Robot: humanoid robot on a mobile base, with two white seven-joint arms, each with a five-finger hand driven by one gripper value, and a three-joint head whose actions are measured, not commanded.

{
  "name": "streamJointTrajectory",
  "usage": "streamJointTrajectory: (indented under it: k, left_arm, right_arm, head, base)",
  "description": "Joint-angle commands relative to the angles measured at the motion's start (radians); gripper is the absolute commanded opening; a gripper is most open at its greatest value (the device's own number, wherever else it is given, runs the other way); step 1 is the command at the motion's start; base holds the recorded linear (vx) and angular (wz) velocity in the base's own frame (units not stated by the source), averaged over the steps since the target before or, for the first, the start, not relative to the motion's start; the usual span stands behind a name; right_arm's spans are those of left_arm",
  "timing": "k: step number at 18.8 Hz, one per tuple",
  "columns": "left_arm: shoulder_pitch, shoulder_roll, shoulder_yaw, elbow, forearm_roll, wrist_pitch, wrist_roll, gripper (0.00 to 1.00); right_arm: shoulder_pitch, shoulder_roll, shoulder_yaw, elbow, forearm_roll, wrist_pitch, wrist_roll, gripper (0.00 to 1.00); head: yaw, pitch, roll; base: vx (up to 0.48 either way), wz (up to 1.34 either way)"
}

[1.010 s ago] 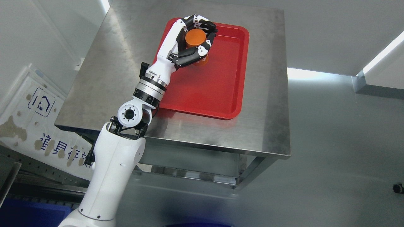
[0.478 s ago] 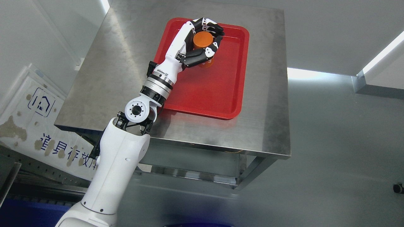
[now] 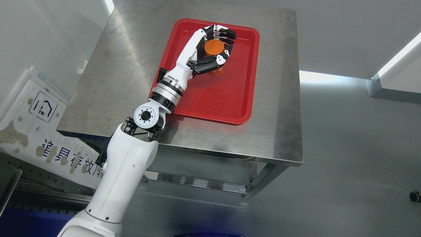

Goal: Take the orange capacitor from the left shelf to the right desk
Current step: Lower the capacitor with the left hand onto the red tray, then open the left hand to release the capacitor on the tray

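Observation:
The orange capacitor (image 3: pixel 213 48), a short upright cylinder, is in the far part of the red tray (image 3: pixel 230 95) on the steel desk (image 3: pixel 276 108). My left hand (image 3: pixel 228 46) reaches in from the lower left and is shut on the capacitor. The fingers (image 3: pixel 223 32) wrap over its far side and the thumb (image 3: pixel 210 63) crosses its near side. The capacitor's base is at or just above the tray floor; I cannot tell if it touches. My right arm is out of view.
The tray has a raised rim (image 3: pixel 213 119) all round. Bare steel surrounds it, wider on the left (image 3: pixel 115 75). The desk's front edge (image 3: pixel 230 154) drops to a grey floor. A white sign panel (image 3: pixel 39 131) leans at the lower left.
My left hand has carried the capacitor to the right and farther into the tray, and lower. The fingers look slightly straighter than before.

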Motion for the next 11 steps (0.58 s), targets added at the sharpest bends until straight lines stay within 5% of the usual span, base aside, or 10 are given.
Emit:
streamJointTrajectory:
  k: [1, 7, 11]
  left_arm:
    - [-0.017, 0.017, -0.003, 0.032, 0.000, 0.003, 0.002, 0.69]
    - [-0.035, 0.017, 0.104, -0.004, 0.002, 0.001, 0.004, 0.94]
    - [-0.035, 0.017, 0.245, -0.043, 0.002, 0.001, 0.038, 0.99]
  right_arm:
    - [0.002, -0.017, -0.011, -0.034, 0.000, -0.005, 0.000, 1.00]
    - [0.002, -0.017, -0.011, -0.034, 0.000, -0.003, 0.000, 1.00]
    - [0.002, -0.017, -0.011, -0.034, 0.000, -0.003, 0.000, 1.00]
  head:
    - [0.0000, 0.000, 0.000]
    - [0.0000, 0.000, 0.000]
    - [0.0000, 0.000, 0.000]
  base:
    - [0.000, 0.00]
    - [0.000, 0.00]
    - [0.000, 0.00]
